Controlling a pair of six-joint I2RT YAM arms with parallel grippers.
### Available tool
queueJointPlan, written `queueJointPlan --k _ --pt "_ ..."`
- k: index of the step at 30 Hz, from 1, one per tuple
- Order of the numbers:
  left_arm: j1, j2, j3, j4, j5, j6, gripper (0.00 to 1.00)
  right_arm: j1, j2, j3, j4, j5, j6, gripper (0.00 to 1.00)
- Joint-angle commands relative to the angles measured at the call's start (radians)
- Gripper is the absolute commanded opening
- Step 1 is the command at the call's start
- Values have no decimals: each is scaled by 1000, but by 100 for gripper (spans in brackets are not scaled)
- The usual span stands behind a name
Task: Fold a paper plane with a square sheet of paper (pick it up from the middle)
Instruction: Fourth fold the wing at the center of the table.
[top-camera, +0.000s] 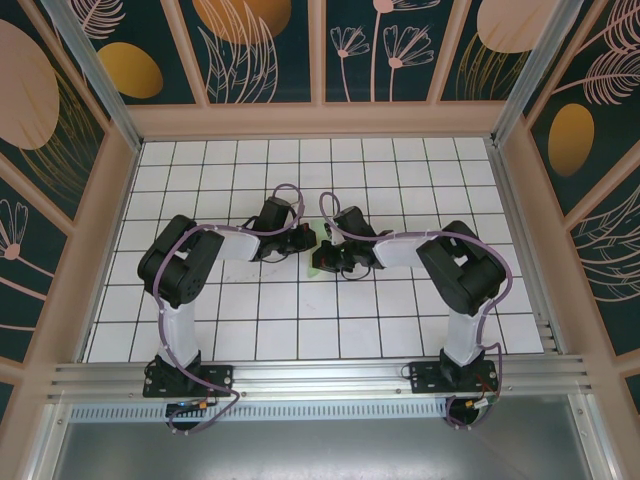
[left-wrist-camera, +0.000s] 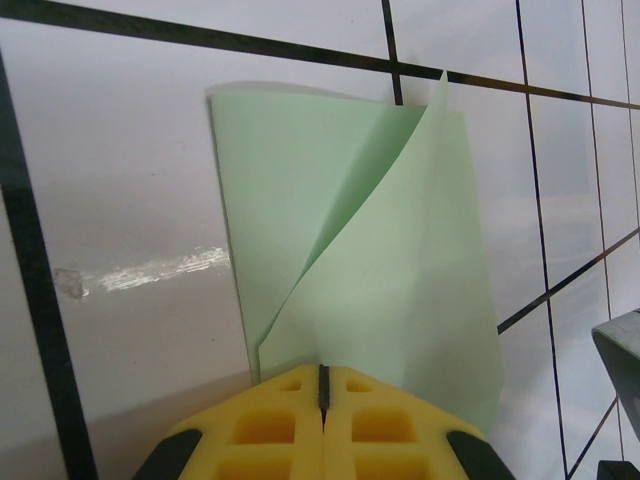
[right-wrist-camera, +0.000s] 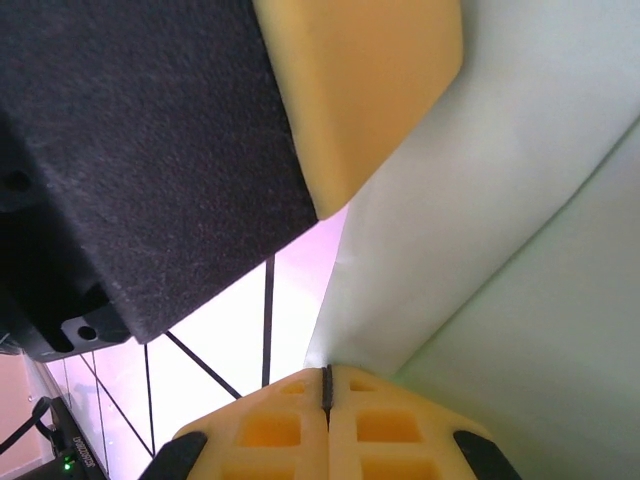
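Left pincer (left-wrist-camera: 323, 372) and right pincer (right-wrist-camera: 326, 374) each clamp the square sheet of paper (left-wrist-camera: 300, 180) just ahead, apparently mid-fold; next, probably press the crease flat.

The top external camera looks steeply down from above and behind the arm bases onto the white grid-tiled table (top-camera: 300, 330). Each wrist camera peers close past its own yellow-fingered jaws, those of the left gripper (left-wrist-camera: 322, 372) and the right gripper (right-wrist-camera: 326, 372). Both share the pale green folded paper (left-wrist-camera: 380, 270) just ahead of the jaws.
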Motion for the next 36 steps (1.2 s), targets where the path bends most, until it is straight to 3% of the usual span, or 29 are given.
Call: queueJointPlan --k 1,36 --pt "4 24 -39 -113 -40 -7 5 9 -43 -21 36 -15 10 4" --pt "3 26 -38 -113 -34 -9 4 63 4 20 -80 62 31 4"
